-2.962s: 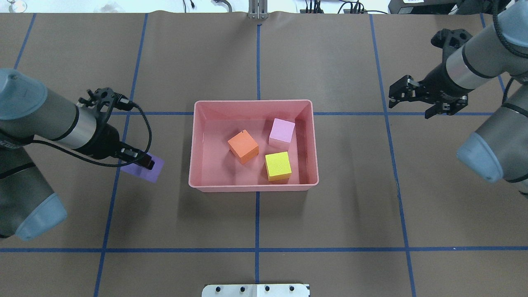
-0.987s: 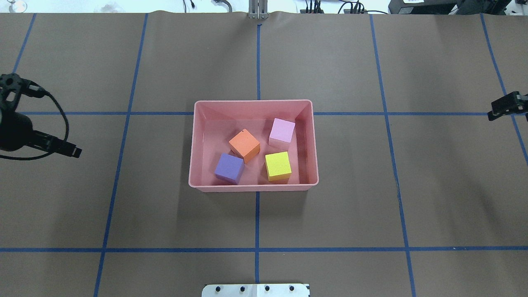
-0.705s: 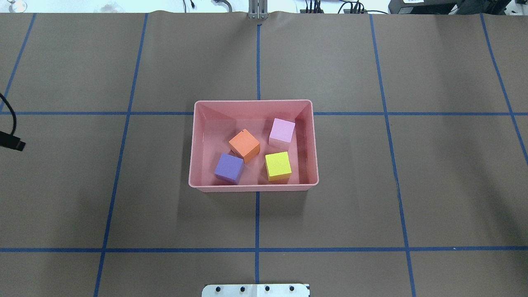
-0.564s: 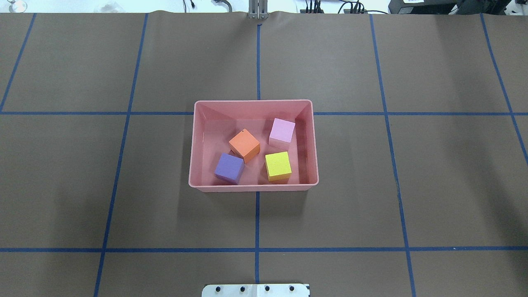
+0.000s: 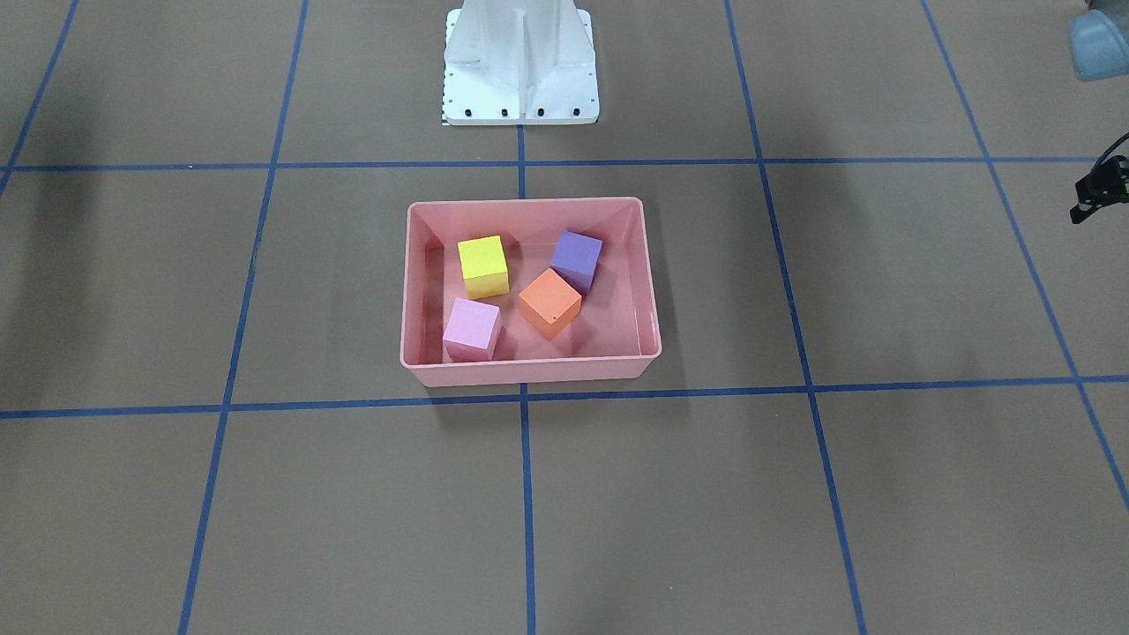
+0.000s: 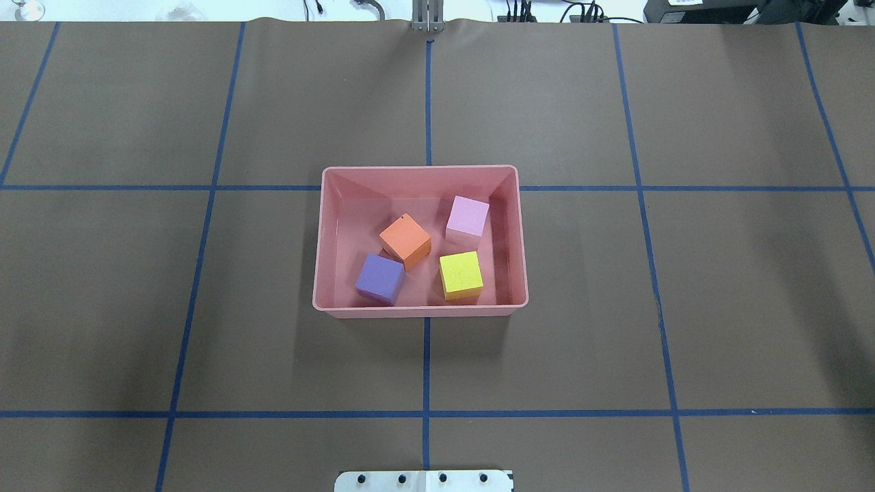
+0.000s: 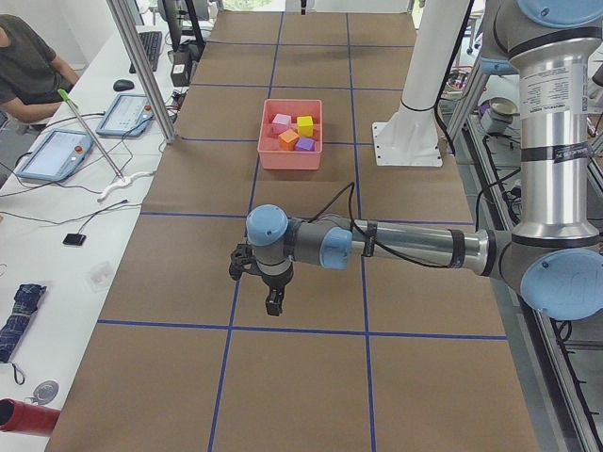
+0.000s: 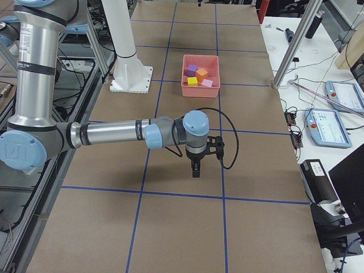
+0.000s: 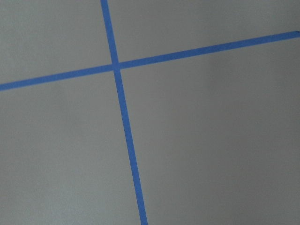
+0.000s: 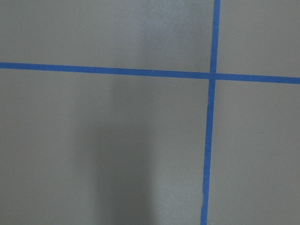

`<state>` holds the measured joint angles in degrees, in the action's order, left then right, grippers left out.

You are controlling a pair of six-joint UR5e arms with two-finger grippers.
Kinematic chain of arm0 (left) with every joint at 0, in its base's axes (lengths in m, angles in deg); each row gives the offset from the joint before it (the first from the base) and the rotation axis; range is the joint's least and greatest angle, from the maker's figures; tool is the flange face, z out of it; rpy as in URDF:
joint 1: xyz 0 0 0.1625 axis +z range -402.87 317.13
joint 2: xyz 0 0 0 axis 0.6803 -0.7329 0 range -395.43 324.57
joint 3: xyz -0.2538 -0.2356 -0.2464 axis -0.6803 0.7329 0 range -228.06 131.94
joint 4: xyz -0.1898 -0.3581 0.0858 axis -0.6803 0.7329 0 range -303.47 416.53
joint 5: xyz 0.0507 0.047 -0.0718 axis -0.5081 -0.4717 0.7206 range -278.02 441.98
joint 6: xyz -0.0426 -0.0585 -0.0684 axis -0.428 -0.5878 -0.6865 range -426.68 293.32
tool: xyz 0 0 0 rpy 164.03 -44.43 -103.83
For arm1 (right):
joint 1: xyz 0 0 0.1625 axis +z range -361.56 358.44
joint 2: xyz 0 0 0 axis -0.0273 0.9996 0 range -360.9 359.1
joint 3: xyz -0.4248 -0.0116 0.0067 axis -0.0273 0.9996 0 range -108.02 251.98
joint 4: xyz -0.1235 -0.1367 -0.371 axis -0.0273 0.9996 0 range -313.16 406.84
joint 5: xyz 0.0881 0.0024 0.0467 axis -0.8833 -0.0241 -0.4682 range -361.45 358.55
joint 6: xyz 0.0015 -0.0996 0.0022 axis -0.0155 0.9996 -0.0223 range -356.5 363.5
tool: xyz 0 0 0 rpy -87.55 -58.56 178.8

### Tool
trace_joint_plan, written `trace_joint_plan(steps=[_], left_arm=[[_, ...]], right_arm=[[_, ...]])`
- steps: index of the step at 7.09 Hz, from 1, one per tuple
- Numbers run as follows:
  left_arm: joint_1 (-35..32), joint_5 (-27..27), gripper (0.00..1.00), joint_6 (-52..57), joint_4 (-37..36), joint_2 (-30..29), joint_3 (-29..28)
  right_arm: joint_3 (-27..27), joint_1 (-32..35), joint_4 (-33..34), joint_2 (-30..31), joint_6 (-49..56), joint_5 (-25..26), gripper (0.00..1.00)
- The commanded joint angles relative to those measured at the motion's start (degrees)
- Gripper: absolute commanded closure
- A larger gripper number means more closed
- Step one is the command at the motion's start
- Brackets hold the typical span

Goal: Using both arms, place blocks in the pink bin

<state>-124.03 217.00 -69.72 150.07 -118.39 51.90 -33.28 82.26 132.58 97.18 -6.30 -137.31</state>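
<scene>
Bin (image 6: 420, 312) lies lengthwise, left to right.

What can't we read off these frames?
- Left gripper: seen only in the exterior left view, too side-on to judge the jaws.
- Right gripper: seen only in the exterior right view, same problem.
- Orange block and purple block: touching or apart unclear, since they overlap in the overhead view.
- Wrist views: only table and tape, no fingers.
</scene>
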Motion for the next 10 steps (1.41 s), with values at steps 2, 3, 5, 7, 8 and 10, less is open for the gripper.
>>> trace_joint_plan(steps=[2,3,5,7,8,10], left_arm=[[-0.3,0.5,0.00,-5.3,1.5,0.1,2.9],[-0.1,0.3,0.00,-8.9,1.6,0.4,3.3],[-0.6,0.2,0.00,-12.3,1.5,2.7,4.6],[-0.5,0.2,0.00,-12.3,1.6,1.1,4.3],[-0.6,0.4,0.00,-11.6,1.6,1.1,4.6],[-0.5,0.2,0.00,-10.8,1.5,-0.5,3.6]], right_arm=[[0.2,0.1,7.3,-4.0,0.2,0.3,0.00],[0.6,0.1,7.3,-3.9,0.4,0.6,0.00],[1.7,0.0,7.2,-4.7,0.5,0.5,0.00],[6.8,0.4,6.7,-7.7,-0.3,0.5,0.00],[7.4,0.4,6.7,-8.4,-0.3,0.5,0.00],[7.4,0.4,6.6,-7.8,0.7,0.4,0.00]])
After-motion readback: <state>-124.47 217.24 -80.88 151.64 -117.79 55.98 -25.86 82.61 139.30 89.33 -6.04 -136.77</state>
